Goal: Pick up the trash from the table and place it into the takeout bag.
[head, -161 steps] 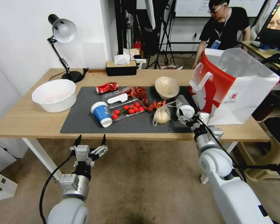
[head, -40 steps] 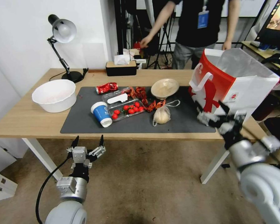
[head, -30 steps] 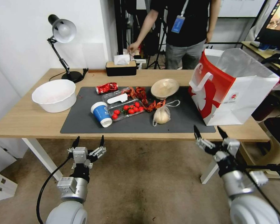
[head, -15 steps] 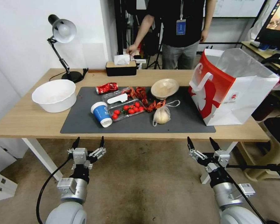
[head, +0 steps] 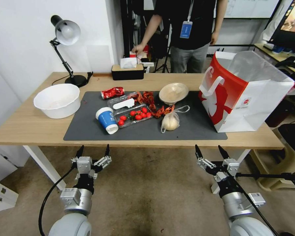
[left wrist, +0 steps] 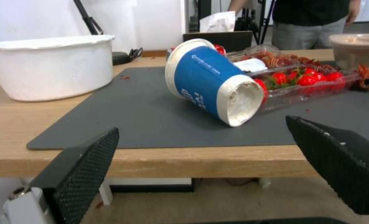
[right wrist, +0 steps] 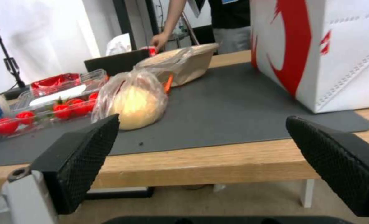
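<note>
I am looking at four pieces of trash lying on the dark grey mat [head: 173,129] of the table [head: 32,127]: the blue paper cup [head: 107,120] is lying on its side, its long axis running roughly from 11 to 5 o'clock in the head view with its white base pointing toward me; the crushed red can [head: 112,92] is lying at about 12 o'clock from it, long axis nearly 9 to 3; the beige round bowl [head: 173,92] is sitting tilted farther right; and the clear bag with the beige bun [head: 170,121] is resting at 6 o'clock from that bowl, its knotted tail trailing toward 1 o'clock. The takeout bag [head: 249,95] is standing open at 3 o'clock from the bun, so I am judging most of the job still ahead. My left gripper [head: 92,151] and right gripper [head: 212,152] are both held in front of the table's near edge, fingers spread apart and holding nothing.
</note>
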You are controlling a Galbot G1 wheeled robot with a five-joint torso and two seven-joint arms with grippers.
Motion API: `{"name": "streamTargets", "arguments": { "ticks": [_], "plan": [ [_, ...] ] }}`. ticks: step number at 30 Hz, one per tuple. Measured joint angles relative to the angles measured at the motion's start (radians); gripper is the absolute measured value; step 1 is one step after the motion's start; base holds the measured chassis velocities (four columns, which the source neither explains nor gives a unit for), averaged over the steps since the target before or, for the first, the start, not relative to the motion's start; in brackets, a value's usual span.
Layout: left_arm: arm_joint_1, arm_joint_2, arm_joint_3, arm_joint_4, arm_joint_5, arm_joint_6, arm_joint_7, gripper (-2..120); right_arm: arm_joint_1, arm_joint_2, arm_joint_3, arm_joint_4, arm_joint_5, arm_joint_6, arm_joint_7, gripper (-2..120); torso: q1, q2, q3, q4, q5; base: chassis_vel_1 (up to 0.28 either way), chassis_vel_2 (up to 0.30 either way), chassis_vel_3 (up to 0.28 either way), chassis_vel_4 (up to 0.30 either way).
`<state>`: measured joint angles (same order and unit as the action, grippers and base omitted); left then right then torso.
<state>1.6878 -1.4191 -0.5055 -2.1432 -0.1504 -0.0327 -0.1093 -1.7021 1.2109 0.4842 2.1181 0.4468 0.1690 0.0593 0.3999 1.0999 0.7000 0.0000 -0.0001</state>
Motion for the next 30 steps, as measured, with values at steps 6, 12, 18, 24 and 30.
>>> {"name": "streamTargets", "arguments": {
  "ticks": [6, 12, 18, 24, 30],
  "plan": [
    [-0.003, -0.002, 0.002, 0.004, 0.004, -0.001, -0.001, 100, 0.043, 0.002, -0.05, -0.005, -0.02, -0.028, 0.012, 100, 0.0, 0.0, 0.0, 0.0001, 0.0, 0.0, 0.0, 0.0, 0.0],
    [-0.003, -0.002, 0.001, 0.003, 0.006, -0.001, -0.001, 100, 0.104, -0.002, -0.083, -0.015, -0.026, -0.063, 0.031, 100, 0.0, 0.0, 0.0, 0.0001, 0.0, 0.0, 0.0, 0.0, 0.0],
    [-0.001, -0.003, -0.002, 0.0, 0.008, -0.001, -0.001, 100, 0.225, -0.03, -0.144, -0.031, -0.026, -0.143, 0.065, 100, 0.0, 0.0, 0.0, 0.0002, 0.0, 0.0, 0.0, 0.0, 0.0],
    [-0.008, 0.001, 0.0, 0.002, 0.008, 0.001, -0.001, 100, 0.321, -0.049, -0.197, -0.05, -0.012, -0.228, 0.098, 100, 0.0, 0.0, 0.0, -0.0003, 0.0, 0.0, 0.0, 0.0, 0.0],
    [-0.007, 0.001, 0.0, 0.003, 0.008, 0.001, -0.001, 100, 0.417, -0.064, -0.25, -0.09, 0.013, -0.298, 0.122, 100, 0.0, 0.0, 0.0, 0.0, 0.0001, 0.0, 0.0, 0.0, 0.0]
  ]
}}
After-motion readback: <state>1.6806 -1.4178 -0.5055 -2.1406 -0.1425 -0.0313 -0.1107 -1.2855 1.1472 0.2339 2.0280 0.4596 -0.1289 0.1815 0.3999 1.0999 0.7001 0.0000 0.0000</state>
